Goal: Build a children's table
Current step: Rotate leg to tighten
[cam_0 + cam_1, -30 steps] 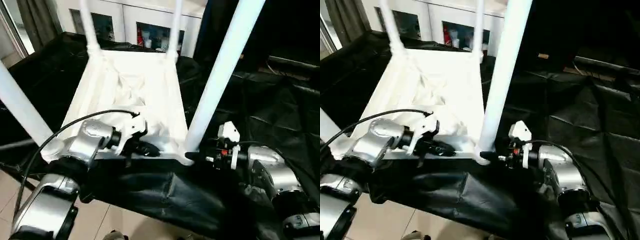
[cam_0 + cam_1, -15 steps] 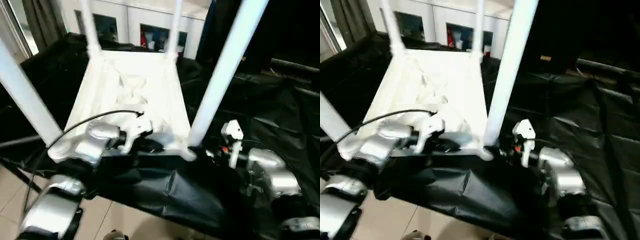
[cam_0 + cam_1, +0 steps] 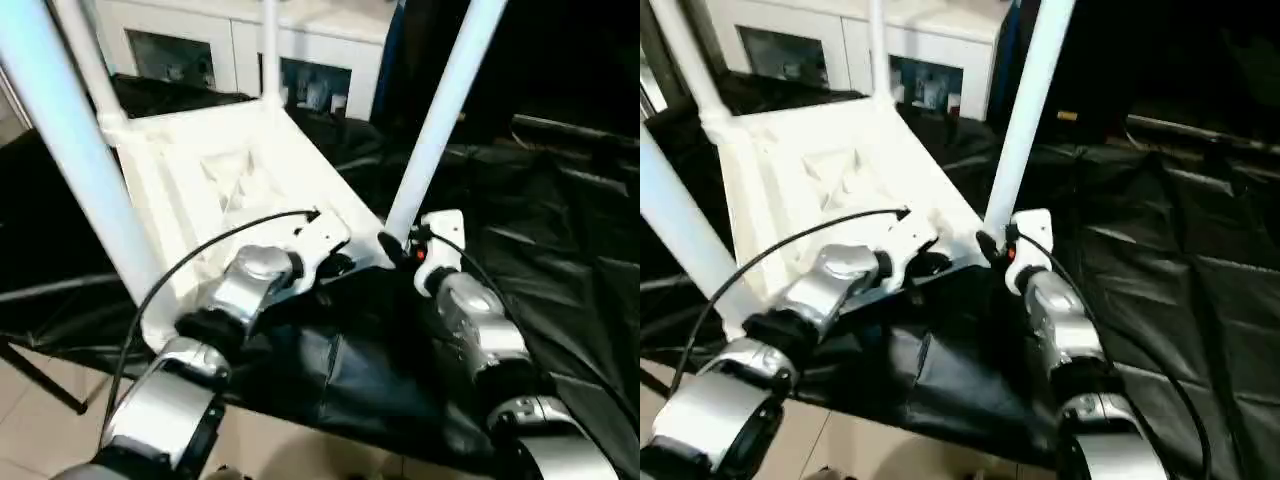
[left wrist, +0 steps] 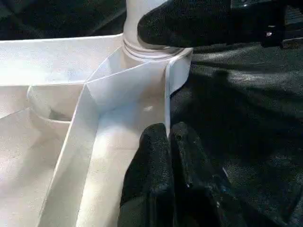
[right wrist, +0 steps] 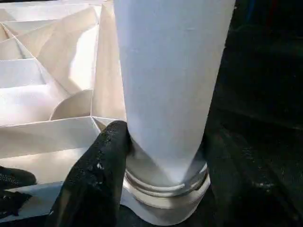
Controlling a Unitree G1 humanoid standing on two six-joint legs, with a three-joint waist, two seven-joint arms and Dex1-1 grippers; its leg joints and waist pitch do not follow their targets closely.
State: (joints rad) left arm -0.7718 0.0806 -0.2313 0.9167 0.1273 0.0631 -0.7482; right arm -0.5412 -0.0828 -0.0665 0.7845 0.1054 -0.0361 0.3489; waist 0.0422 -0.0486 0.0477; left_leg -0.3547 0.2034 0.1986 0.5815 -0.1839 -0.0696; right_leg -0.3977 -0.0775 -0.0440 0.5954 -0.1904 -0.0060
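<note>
The white children's table lies upside down on black cloth, its ribbed underside [image 3: 230, 170] facing up and its legs pointing up. My left gripper [image 3: 338, 266] is shut on the thin rim wall at the near edge, close to the near right corner; in the left wrist view its fingers [image 4: 156, 146] pinch that wall. My right gripper [image 3: 392, 245] sits at the foot of the near right leg [image 3: 440, 120]. In the right wrist view one black finger [image 5: 102, 165] presses the leg's base [image 5: 165, 184]; the other blends into the dark cloth. The near left leg [image 3: 80, 150] rises at the left.
Black cloth [image 3: 560, 270] covers the work surface and hangs over its near edge. A white glass-door cabinet [image 3: 200, 50] stands behind the table. Light floor tiles [image 3: 40, 420] show below at the left. A black cable [image 3: 200, 260] arcs over my left forearm.
The table top has swung round, its near edge now running diagonally and the near right corner farther from me. Both grippers went with it. The right fingers have drawn in around the leg's base.
</note>
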